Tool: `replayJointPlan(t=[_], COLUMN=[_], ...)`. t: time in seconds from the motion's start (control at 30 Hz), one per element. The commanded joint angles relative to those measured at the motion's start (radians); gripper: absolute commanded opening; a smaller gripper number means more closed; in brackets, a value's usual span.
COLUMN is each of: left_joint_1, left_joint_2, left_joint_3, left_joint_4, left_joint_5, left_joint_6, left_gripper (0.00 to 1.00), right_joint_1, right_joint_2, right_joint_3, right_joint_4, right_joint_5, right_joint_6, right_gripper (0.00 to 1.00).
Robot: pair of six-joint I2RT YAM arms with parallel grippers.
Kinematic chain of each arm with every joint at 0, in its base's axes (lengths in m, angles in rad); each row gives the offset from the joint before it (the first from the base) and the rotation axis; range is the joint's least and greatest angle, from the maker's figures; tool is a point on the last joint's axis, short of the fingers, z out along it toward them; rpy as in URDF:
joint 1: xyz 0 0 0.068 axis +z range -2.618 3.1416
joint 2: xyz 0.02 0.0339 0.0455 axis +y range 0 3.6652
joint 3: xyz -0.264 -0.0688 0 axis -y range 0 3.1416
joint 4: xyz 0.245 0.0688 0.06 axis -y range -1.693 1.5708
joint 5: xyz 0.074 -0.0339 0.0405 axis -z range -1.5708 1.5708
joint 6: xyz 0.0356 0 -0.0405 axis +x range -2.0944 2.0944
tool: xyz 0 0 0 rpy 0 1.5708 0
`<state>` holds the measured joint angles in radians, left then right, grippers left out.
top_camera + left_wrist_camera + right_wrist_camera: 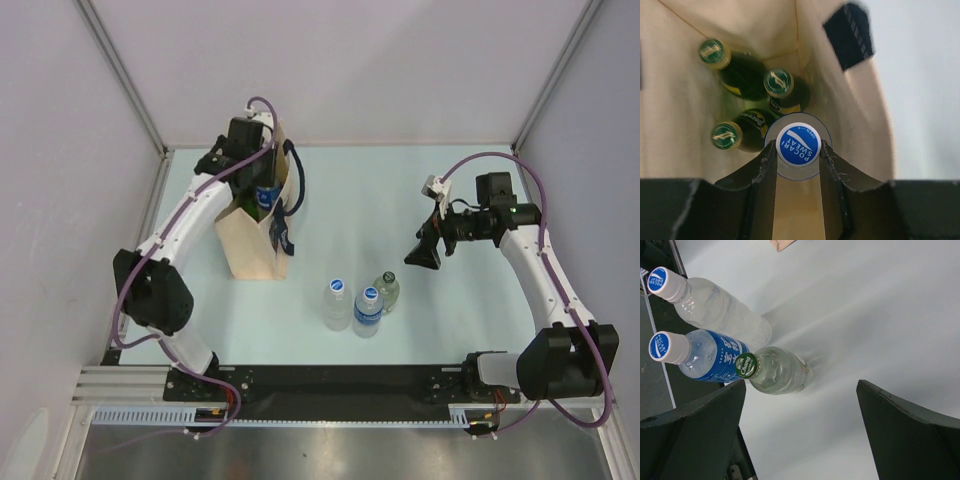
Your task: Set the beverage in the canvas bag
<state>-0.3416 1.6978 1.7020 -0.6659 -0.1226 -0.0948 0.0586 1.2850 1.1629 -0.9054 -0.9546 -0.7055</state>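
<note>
Your left gripper (798, 149) is holding the Pocari Sweat bottle (798, 144) by its cap, fingers partly closed, in the mouth of the canvas bag (685, 110); your right gripper (801, 385) is hanging wide open, holding nothing.

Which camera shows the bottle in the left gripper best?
Left wrist: the bottle sits centred between the fingers, cap readable. Top view shows only a blue sliver at the bag; right wrist misses it.

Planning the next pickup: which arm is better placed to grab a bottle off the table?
Right. The right gripper hangs open near the green-capped bottle, seen in its wrist view. The left gripper is busy at the mouth of the canvas bag, shut on a Pocari Sweat bottle.
</note>
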Motion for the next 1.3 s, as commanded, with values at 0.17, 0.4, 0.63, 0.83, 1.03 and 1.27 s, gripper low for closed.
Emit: replayJointPlan(t=[0.17, 0.4, 0.63, 0.83, 1.03, 1.27], left_joint_1=[0.003, 0.003, 0.007, 0.015, 0.018, 0.019], left_joint_2=[-0.184, -0.265, -0.308, -0.296, -0.279, -0.276], left_joint_3=[-0.294, -0.441, -0.450, -0.397, -0.364, -0.393], left_joint_4=[0.452, 0.551, 0.623, 0.635, 0.649, 0.706], left_joint_5=[0.055, 0.071, 0.023, 0.014, 0.012, 0.006], left_joint_6=[0.081, 0.079, 0.060, 0.004, -0.014, -0.031], left_gripper=[0.00, 0.00, 0.00, 0.00, 0.00, 0.00], right_joint_1=[-0.003, -0.005, -0.002, 0.004, 0.015, 0.027], right_joint_2=[-0.007, -0.010, -0.003, 0.004, 0.014, 0.028], right_joint_3=[0.003, 0.001, 0.017, 0.035, 0.058, 0.075], right_joint_4=[0.011, 0.008, 0.000, -0.026, -0.062, -0.067], right_joint_5=[-0.004, -0.001, -0.003, 0.002, 0.017, 0.022], right_joint_6=[-0.002, -0.002, -0.006, -0.031, -0.065, -0.068], right_gripper=[1.00, 1.00, 1.00, 1.00, 1.00, 1.00])
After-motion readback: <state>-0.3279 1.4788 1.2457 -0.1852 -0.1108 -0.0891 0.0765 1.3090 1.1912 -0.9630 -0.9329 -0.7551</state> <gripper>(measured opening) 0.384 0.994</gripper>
